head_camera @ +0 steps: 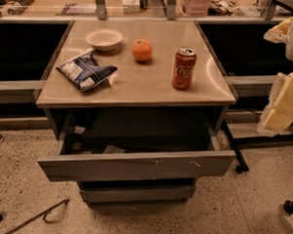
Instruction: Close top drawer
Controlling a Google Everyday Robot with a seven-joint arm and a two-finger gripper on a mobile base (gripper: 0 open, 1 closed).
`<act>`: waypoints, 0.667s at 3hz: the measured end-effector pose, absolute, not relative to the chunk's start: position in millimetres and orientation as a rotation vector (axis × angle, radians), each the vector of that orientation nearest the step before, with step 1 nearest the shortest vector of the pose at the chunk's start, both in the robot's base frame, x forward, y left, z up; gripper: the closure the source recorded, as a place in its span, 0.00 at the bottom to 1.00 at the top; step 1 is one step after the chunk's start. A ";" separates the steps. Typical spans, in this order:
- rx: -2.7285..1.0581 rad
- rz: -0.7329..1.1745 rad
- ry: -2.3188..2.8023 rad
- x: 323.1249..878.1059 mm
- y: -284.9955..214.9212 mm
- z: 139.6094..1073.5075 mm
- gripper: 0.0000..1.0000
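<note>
Jaws: the gripper is in view, open. Its pale fingers show at the right edge, well apart from the drawer.
Top drawer (134,166): directly under the counter, standing far out toward the camera. Flat grey front without handle, white scuffs (195,163) right of its middle. Dark interior exposed, with a few paper scraps (113,149) at front left.
Lower drawer (138,193): beneath the top one, plain grey front set far back of it, appears nearly shut.
Progress: judged not begun. The top drawer is wide open and nothing touches its front.
Remaining: bring the gripper to the front panel, then push straight back until the front sits flush with the cabinet.
Counter (138,89): tan top carrying four items.
Can (183,68): red, upright, right of centre. White script reads Coca-Cola.
Orange (142,50): centre rear, near the can but apart from it.
Bowl (104,39): white, rear left, looks empty.
Bag (86,70): blue-and-white snack bag lying flat at front left. Print not readable.
Other writing: none legible.
</note>
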State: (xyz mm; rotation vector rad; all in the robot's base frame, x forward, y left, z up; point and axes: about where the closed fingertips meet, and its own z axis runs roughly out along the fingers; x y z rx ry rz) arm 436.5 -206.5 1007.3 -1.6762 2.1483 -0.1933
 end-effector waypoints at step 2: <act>-1.676 -0.193 2.148 436.5 -206.5 1007.4 0.19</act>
